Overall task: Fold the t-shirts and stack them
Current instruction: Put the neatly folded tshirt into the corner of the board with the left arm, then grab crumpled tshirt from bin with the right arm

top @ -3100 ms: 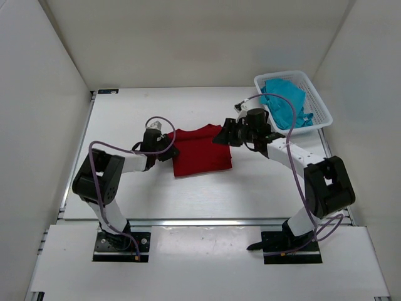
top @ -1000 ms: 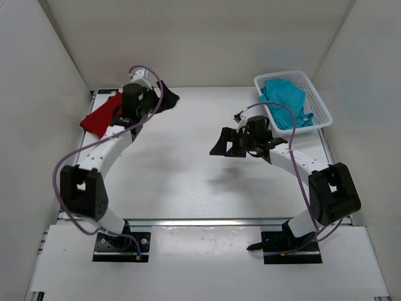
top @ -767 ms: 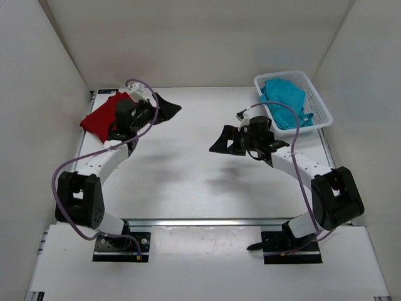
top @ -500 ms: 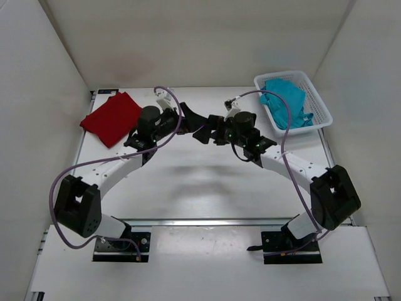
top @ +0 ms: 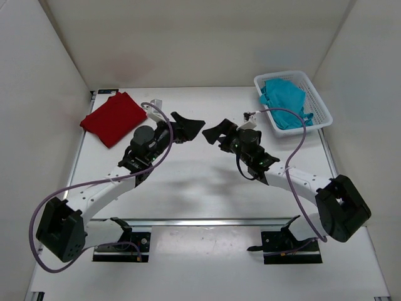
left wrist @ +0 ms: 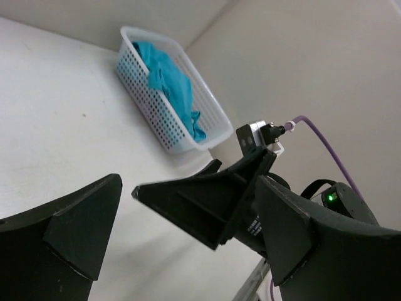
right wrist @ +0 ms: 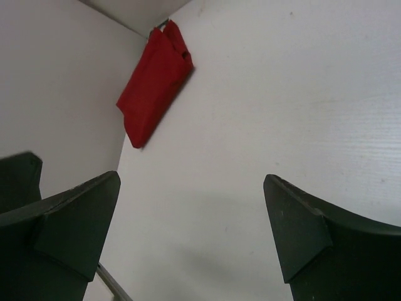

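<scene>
A dark red t-shirt [top: 114, 118] lies folded at the far left of the table, also in the right wrist view [right wrist: 153, 84]. A teal-blue t-shirt [top: 285, 103] sits crumpled in the white basket [top: 321, 108] at the far right; the left wrist view shows that t-shirt [left wrist: 168, 81] in the basket [left wrist: 164, 122] too. My left gripper [top: 193, 125] and right gripper [top: 213, 133] hover over the table's middle, tips facing each other and close together. Both are open and hold nothing. From the left gripper [left wrist: 188, 182] I see a right finger [left wrist: 207, 200] just ahead. The right gripper [right wrist: 191, 179] looks towards the red shirt.
White walls enclose the table on the left, back and right. The basket stands against the far right corner. Purple cables loop off both arms above the table.
The left gripper has left the red shirt at the far left and swung right and nearer to the middle. The right gripper came left, then back, to face it.
</scene>
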You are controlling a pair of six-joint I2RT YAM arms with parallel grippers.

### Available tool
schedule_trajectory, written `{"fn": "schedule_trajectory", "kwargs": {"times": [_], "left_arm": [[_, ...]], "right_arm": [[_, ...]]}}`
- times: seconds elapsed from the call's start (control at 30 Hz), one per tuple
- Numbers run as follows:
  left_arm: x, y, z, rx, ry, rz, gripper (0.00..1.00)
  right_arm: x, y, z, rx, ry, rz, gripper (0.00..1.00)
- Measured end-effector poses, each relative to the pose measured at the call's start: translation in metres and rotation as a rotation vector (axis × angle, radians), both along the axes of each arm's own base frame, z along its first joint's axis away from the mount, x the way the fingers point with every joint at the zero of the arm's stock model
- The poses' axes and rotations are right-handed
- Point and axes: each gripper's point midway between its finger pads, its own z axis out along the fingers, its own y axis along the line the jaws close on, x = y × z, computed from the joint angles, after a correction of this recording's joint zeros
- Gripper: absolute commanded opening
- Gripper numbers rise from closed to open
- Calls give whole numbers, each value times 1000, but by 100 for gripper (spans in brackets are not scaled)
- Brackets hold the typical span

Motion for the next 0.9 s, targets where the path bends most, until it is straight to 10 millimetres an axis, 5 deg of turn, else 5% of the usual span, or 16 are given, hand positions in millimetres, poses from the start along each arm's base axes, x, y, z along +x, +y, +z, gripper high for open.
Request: {"fn": "schedule_trajectory", "kwargs": {"times": [0.2,0.4,0.57,0.73,0.83,0.9], "left_arm": [[-16,-5,27,-17,-97,53,99],[3,14,38,10,-189,20,99],[-8,18,40,9,-206,-45,99],[-2,61,21,4,-165,14,98],[1,54,-1,45,-93,-23,99],[3,49,-17,76,-38,-45,99]], "right_arm": [[15,-7,32,87,-50,-42,100],[16,8,29,103,-48,10,99],[30,5,14,40,1,97,99],[86,-21,35,-185,37,67,99],[117,-16,70,-306,-24,100,99],[112,-8,83,-310,-87,184,99]]}}
